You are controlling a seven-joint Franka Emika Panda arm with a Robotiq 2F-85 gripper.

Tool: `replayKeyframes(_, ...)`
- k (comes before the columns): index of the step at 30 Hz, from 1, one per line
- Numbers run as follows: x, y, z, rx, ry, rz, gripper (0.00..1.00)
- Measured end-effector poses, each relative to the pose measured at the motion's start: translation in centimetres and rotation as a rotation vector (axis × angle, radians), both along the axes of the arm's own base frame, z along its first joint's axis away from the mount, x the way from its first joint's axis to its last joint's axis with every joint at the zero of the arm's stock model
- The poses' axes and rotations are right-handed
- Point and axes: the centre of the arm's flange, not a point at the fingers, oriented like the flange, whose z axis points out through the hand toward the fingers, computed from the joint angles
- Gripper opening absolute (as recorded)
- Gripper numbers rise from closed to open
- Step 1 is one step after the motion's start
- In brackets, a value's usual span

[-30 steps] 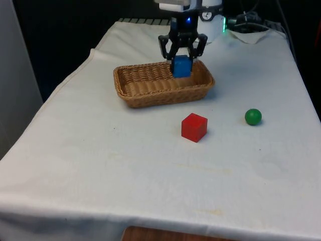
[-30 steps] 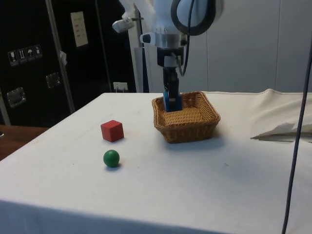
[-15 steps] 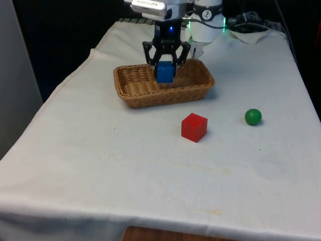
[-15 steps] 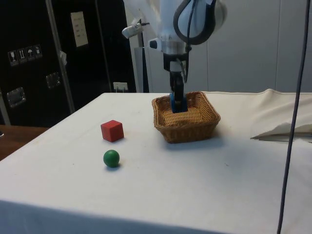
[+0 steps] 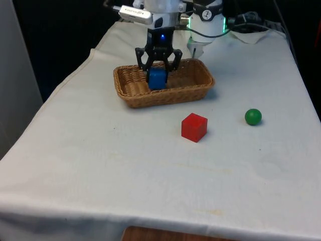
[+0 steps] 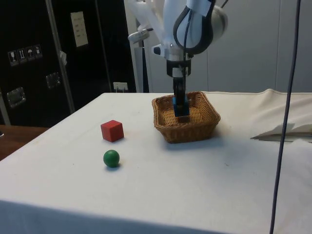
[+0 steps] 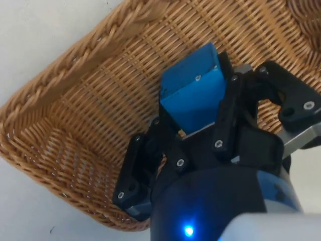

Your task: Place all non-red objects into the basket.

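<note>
A blue cube [image 5: 157,79] hangs low inside the wicker basket [image 5: 165,96], towards the end at the front view's left. My gripper [image 5: 157,74] is shut on it, fingers on two opposite faces. In the wrist view the blue cube [image 7: 193,93] sits between the fingers [image 7: 224,108] just above the woven floor of the basket [image 7: 75,115]. From the side, the gripper [image 6: 179,100] reaches down into the basket [image 6: 190,129] with the blue cube [image 6: 181,106]. A red cube [image 5: 194,127] and a green ball [image 5: 253,117] rest on the cloth in front of the basket.
The red cube [image 6: 112,130] and green ball [image 6: 111,158] lie apart from the basket with open cloth around them. A rumpled fold of white cloth [image 6: 282,127] lies beyond the basket in the side view. Cables hang at the side view's right.
My gripper has carried the blue cube along the basket towards the front view's left and a little lower. The red cube and green ball have stayed put.
</note>
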Motion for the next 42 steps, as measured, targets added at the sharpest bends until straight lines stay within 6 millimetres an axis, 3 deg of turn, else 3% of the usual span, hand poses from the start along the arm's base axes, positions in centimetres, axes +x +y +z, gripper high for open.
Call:
replayKeyframes(5,0.0,-0.1,0.0,0.006,-0.001,-0.005,0.56)
replayKeyframes(6,0.0,-0.1,0.0,0.006,-0.001,-0.005,0.76)
replayKeyframes(7,-0.1,-0.1,-0.1,0.008,-0.001,-0.008,0.76)
replayKeyframes(9,-0.1,-0.2,-0.1,0.008,0.0,-0.009,0.98)
replayKeyframes(10,-0.1,-0.2,-0.1,0.009,0.0,-0.01,1.0)
replayKeyframes(19,0.0,-0.2,-0.1,0.009,-0.002,-0.013,1.0)
replayKeyframes(32,0.1,-0.6,3.3,0.05,-0.033,-0.078,1.0)
replayKeyframes(42,0.3,0.2,4.5,0.072,-0.042,-0.106,1.0)
